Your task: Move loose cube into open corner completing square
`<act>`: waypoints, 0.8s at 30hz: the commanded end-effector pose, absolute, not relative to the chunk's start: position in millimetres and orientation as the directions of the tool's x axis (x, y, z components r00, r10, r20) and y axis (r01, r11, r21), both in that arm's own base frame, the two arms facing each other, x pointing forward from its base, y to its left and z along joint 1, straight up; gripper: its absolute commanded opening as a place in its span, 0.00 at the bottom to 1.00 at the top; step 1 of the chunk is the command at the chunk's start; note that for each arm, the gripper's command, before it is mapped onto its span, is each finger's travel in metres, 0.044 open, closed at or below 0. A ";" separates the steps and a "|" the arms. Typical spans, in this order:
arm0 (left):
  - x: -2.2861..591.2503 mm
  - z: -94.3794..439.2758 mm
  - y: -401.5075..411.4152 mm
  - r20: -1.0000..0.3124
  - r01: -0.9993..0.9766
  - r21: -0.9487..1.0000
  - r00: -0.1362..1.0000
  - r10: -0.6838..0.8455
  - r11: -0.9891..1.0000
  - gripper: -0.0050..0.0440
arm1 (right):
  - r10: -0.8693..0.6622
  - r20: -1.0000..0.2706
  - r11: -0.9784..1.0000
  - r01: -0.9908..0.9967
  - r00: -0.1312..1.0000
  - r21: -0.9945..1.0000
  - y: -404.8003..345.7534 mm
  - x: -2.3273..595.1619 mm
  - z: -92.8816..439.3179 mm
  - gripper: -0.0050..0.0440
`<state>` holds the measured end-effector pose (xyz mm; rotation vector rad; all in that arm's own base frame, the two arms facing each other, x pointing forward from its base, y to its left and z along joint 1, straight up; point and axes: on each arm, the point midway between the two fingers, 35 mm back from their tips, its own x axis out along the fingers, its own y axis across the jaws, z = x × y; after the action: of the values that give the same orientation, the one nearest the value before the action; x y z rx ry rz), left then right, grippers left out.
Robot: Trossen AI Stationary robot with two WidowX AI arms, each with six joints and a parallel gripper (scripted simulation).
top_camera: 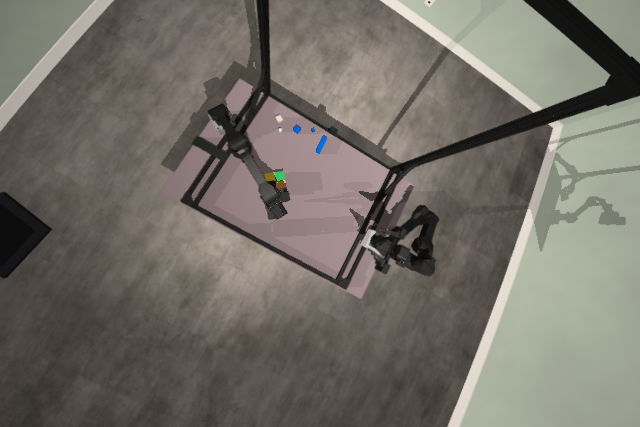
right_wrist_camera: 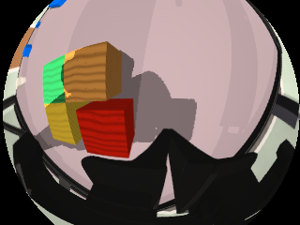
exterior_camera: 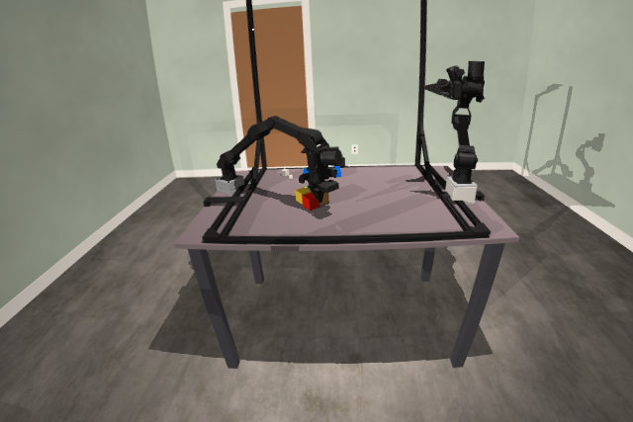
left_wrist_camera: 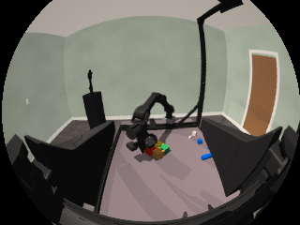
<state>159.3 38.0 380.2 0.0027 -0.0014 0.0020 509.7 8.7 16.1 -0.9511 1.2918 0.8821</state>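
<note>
The red cube (exterior_camera: 310,202) (left_wrist_camera: 149,152) (right_wrist_camera: 105,131) lies flat beside the yellow cube (top_camera: 269,176) (exterior_camera: 300,195) (right_wrist_camera: 62,122) and the orange cube (top_camera: 280,184) (left_wrist_camera: 158,154) (right_wrist_camera: 86,77). In the right wrist view it is shifted outward, with part of yellow's side face showing between them. Whether it touches orange is unclear. The green cube (top_camera: 279,175) (left_wrist_camera: 165,148) (right_wrist_camera: 53,80) fills the opposite corner. My right gripper (exterior_camera: 320,201) (right_wrist_camera: 167,132) is shut and empty close beside red; contact cannot be told. My left gripper (exterior_camera: 426,87) is open and empty, high in the air.
A blue bar (top_camera: 321,144) (left_wrist_camera: 206,157), a larger blue piece (top_camera: 297,128), a small blue piece (top_camera: 312,129) and two white pieces (top_camera: 279,118) (top_camera: 280,129) lie toward the table's back. A black frame (exterior_camera: 352,239) borders the table (top_camera: 310,251).
</note>
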 end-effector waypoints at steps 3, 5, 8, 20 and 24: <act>159.2 380.2 37.7 0.001 0.000 -0.001 1.000 0.000 1.000 0.92 | 0.001 -0.999 0.373 -0.926 0.053 -0.049 8.1 509.2 -0.1 0.10; 159.2 380.2 37.7 0.001 0.000 -0.001 1.000 0.000 1.000 0.92 | 0.001 -0.999 0.373 -0.927 0.036 -0.033 8.1 509.7 -2.7 0.10; 159.2 380.2 37.7 0.001 0.000 -0.001 1.000 0.000 1.000 0.92 | 0.001 -1.000 0.373 -0.927 0.024 -0.022 8.1 509.9 -4.6 0.10; 159.2 380.2 37.7 0.001 0.000 -0.001 1.000 0.000 1.000 0.92 | 0.001 -1.000 0.371 -0.929 0.017 -0.015 8.9 508.2 -4.7 0.10; 159.2 380.2 37.7 0.001 0.000 -0.001 1.000 0.000 1.000 0.92 | 0.000 -1.000 0.368 -0.930 0.010 -0.010 9.8 506.2 -4.7 0.10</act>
<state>159.3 38.0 380.2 0.0027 -0.0014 0.0020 507.2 9.3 -4.6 -0.9300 1.3492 0.9212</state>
